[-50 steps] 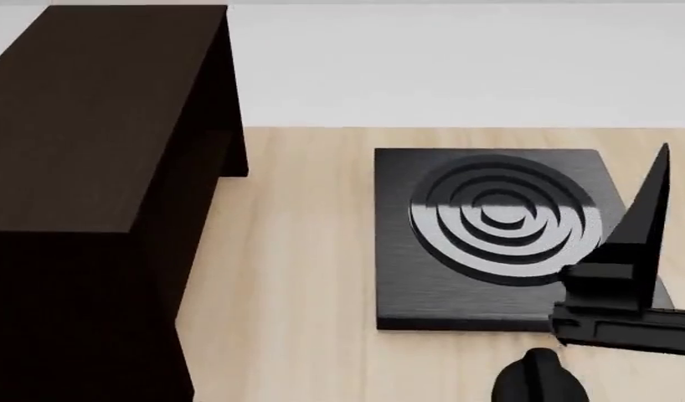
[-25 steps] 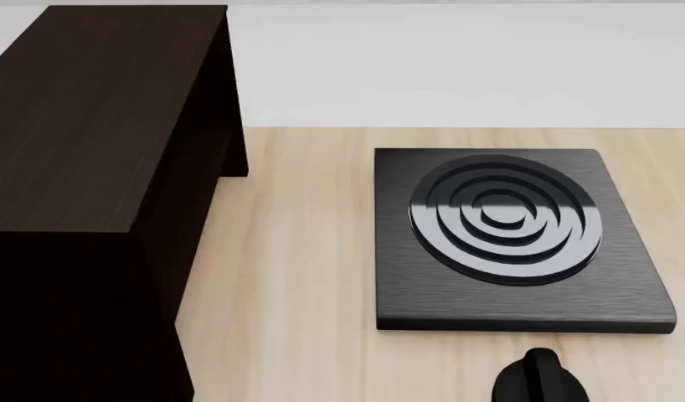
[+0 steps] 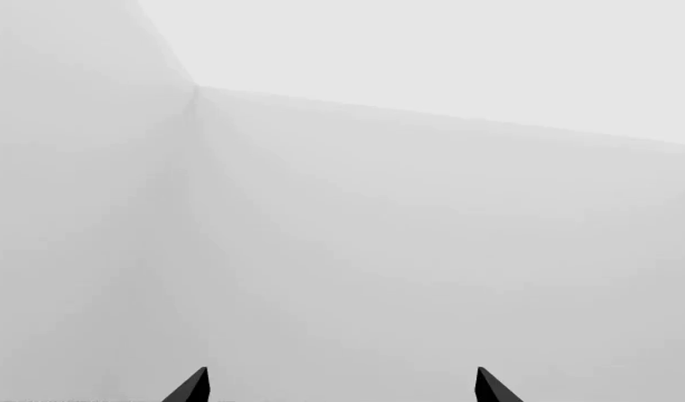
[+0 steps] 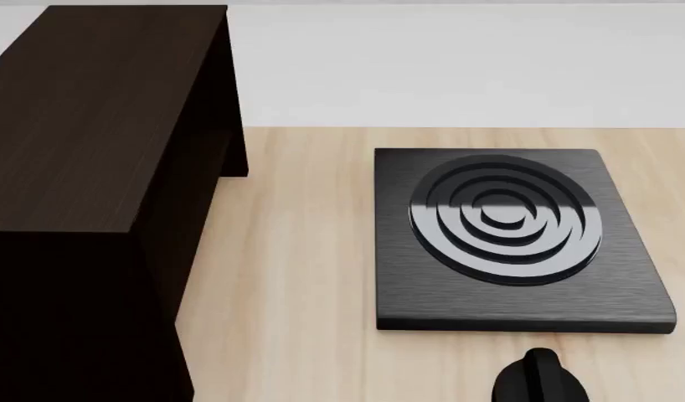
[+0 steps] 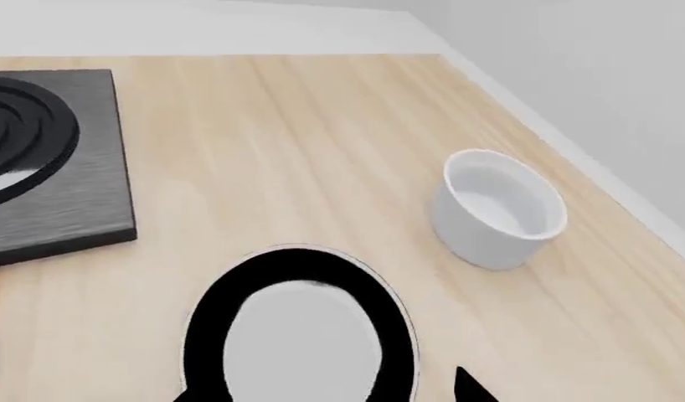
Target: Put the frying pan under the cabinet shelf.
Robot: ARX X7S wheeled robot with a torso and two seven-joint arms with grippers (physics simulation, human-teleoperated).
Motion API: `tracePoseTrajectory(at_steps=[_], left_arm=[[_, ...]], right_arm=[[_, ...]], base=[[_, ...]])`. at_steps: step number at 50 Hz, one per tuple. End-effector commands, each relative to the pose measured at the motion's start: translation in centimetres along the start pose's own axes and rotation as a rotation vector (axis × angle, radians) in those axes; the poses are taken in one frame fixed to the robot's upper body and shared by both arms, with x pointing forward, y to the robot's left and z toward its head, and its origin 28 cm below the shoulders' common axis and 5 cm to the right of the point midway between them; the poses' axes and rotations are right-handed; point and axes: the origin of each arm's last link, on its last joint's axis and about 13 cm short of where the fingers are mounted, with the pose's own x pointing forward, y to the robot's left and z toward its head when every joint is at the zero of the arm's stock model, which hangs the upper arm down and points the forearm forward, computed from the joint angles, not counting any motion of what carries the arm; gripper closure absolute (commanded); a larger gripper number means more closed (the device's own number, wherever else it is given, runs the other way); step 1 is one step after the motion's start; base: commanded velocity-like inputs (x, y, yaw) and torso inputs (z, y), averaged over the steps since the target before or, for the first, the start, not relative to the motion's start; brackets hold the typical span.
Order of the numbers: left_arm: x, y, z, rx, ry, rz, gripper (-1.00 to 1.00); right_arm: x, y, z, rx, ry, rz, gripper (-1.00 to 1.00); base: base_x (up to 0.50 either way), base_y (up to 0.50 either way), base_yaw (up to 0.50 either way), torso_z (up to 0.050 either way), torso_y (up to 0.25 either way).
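Note:
The frying pan (image 5: 303, 335), round and black with a whitish sheen inside, lies on the wooden table in the right wrist view; its handle is cut off by the frame edge. My right gripper (image 5: 320, 387) is open above it, with one fingertip (image 5: 468, 381) showing beside the pan's rim. The pan is out of the head view. The dark brown cabinet shelf (image 4: 97, 109) stands at the left of the head view. My left gripper (image 3: 340, 387) is open and empty, facing a bare white wall. Neither arm shows in the head view.
A square black plate with concentric rings (image 4: 409, 293) lies right of the cabinet and also shows in the right wrist view (image 5: 64, 201). A white bowl (image 5: 502, 209) stands past the pan near the table's edge. A small rounded black object (image 4: 538, 381) sits at the head view's bottom edge.
One second ago my right arm showed at the head view's lower right, over the ringed plate's corner. It has since left that view. Nothing else moved.

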Motion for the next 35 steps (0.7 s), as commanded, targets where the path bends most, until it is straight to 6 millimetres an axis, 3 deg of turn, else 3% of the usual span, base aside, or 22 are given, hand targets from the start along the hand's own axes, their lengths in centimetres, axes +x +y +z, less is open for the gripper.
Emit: tracePoseTrajectory(at_steps=[1,9,35], left_arm=[[-0.2,0.0,0.0,0.000,0.002,0.002,-1.00],[-0.3,0.1,-0.3,0.000,0.008,0.005,-1.00],[0.0,0.0,-0.8,0.010,0.023,0.004,-1.00]], right_arm=[[0.1,-0.2,-2.7,-0.006,0.144,0.013,-1.00],[0.1,0.2,-4.6,-0.075,0.269,0.055,-1.00],[0.8,2.5,-7.0,-0.158,0.430,0.085,-1.00]], base=[[0.00,0.00,0.00,0.000,0.000],[0.00,0.00,0.00,0.000,0.000],[0.00,0.00,0.00,0.000,0.000]])
